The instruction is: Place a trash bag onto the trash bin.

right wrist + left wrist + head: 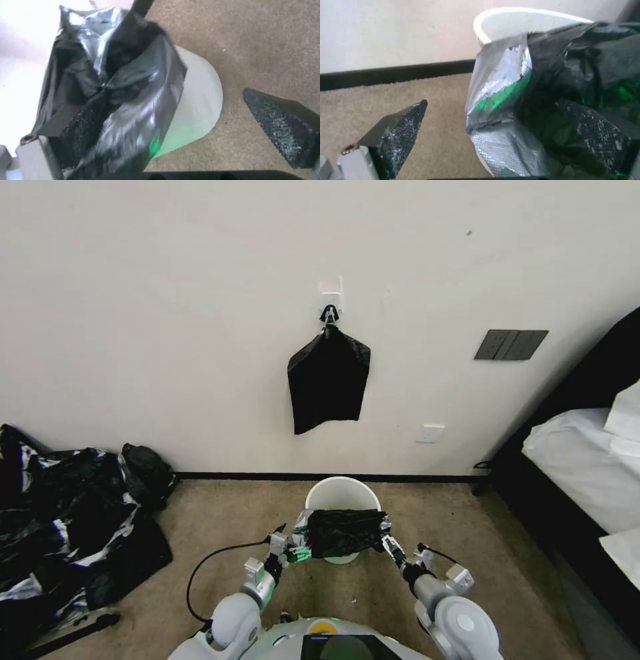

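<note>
Both grippers, left gripper (288, 549) and right gripper (390, 543), are spreading the trash bag (345, 532) with open fingers at lower centre, hiding the trash bin's (342, 493) near rim.

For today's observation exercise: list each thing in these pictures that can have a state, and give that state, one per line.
trash bag: stretched between both grippers, over the bin's near rim.
trash bin: upright, no lid, far rim uncovered.
left gripper: open, one finger inside the bag.
right gripper: open, one finger inside the bag.
hanging bag: on the wall hook.
</note>
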Robot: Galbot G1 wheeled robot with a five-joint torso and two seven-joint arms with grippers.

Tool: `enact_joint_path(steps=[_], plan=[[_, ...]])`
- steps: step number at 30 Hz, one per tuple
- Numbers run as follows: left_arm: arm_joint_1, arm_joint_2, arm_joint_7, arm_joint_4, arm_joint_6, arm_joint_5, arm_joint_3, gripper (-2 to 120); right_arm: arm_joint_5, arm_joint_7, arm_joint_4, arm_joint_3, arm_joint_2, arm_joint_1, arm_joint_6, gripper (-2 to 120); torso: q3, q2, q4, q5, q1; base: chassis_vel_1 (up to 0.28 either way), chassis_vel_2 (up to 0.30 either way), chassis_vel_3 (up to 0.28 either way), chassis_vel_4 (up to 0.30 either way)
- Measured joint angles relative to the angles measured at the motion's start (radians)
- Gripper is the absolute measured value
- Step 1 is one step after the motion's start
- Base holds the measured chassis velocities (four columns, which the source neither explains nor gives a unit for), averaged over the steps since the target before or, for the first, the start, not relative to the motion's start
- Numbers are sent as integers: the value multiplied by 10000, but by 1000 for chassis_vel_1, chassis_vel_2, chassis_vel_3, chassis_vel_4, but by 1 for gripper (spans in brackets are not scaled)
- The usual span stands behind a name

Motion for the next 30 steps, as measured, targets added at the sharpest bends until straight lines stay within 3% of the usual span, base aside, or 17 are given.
enact_joint_path(steps=[17, 21, 23, 24, 30], plan=[[230, 377, 49, -986, -190, -415, -391, 100, -1727, -500, 1091, 135, -108, -712, 421, 100, 0, 0, 0, 0, 0, 0, 0, 0, 0], [332, 473, 11, -1358, -159, -428, -657, 100, -2753, -934, 1288, 199, -183, -776, 616, 100, 0, 0, 0, 0, 0, 0, 0, 0, 0], [276, 568, -108, -1740, -63, -384, -900, 100, -3915, -1725, 1286, 334, -374, -543, 748, 100, 0, 0, -2, 0, -1, 0, 0, 0, 0], [276, 568, -108, -1740, -63, -384, -900, 100, -3915, -1725, 1286, 334, -374, -543, 748, 100, 0, 0, -2, 0, -1, 0, 0, 0, 0], [291, 675, -329, -2878, 351, 246, -1686, 100, -5441, -4024, 612, 770, -1388, 806, 473, 100, 1, 0, 1, 1, 0, 0, 0, 0, 0]])
